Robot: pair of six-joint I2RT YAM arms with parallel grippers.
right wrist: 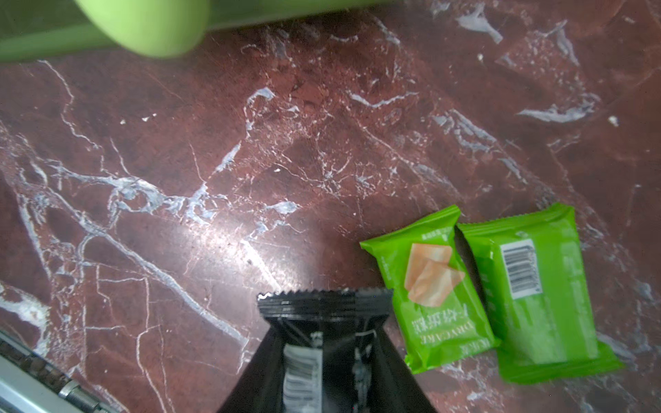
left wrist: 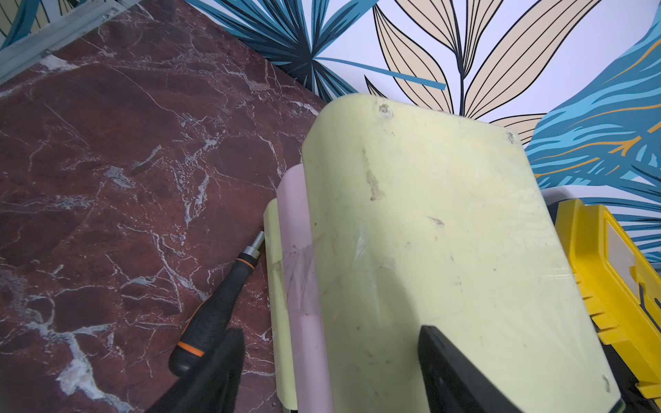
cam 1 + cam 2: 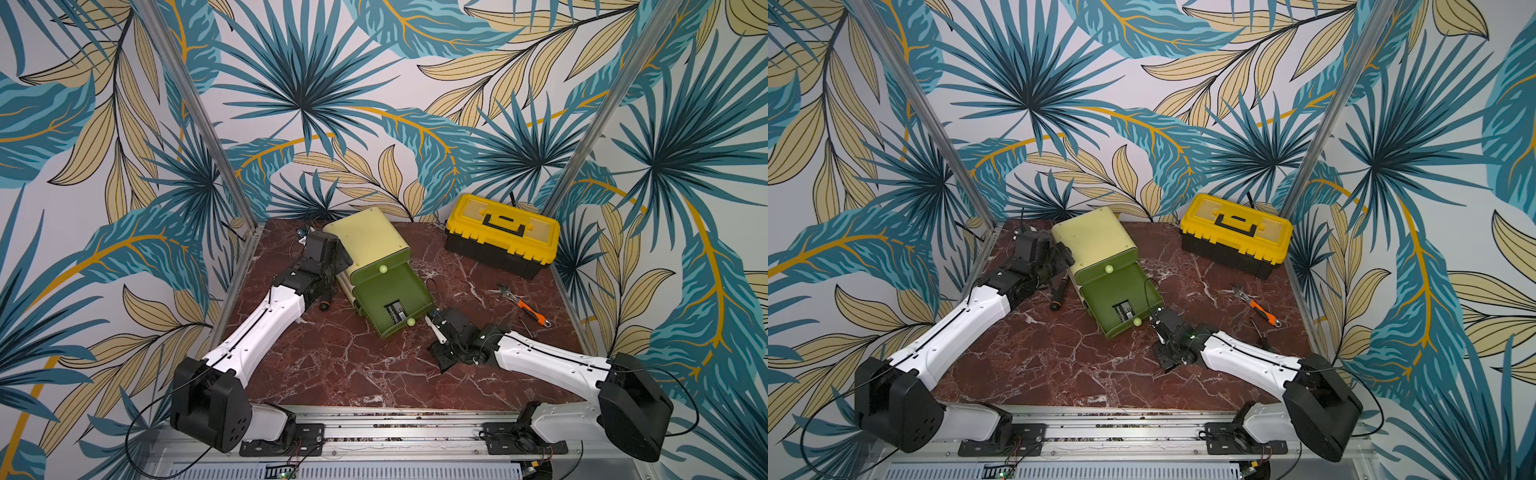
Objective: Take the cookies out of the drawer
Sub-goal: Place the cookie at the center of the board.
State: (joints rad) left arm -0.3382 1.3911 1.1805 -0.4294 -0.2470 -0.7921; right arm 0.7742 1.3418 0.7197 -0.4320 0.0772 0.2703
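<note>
A pale yellow cabinet (image 3: 370, 237) lies on the marble table, its green drawer (image 3: 415, 286) pulled out toward me. One black cookie packet with white print (image 3: 397, 312) lies inside the drawer. My right gripper (image 1: 325, 343) hovers low over the table just beside the drawer's round knob (image 1: 150, 25), shut on another black cookie packet (image 1: 304, 357). Two bright green cookie packets (image 1: 425, 286) (image 1: 536, 296) lie side by side on the table next to it. My left gripper (image 2: 332, 372) stands open astride the cabinet's side edge, one finger (image 2: 214, 372) over the table, the other over the cabinet's top.
A black screwdriver (image 2: 214, 314) lies against the cabinet's left side. A yellow toolbox (image 3: 500, 235) stands at the back right. An orange-handled wrench (image 3: 525, 305) and a thin screwdriver (image 3: 525, 326) lie on the right. Metal rails edge the table.
</note>
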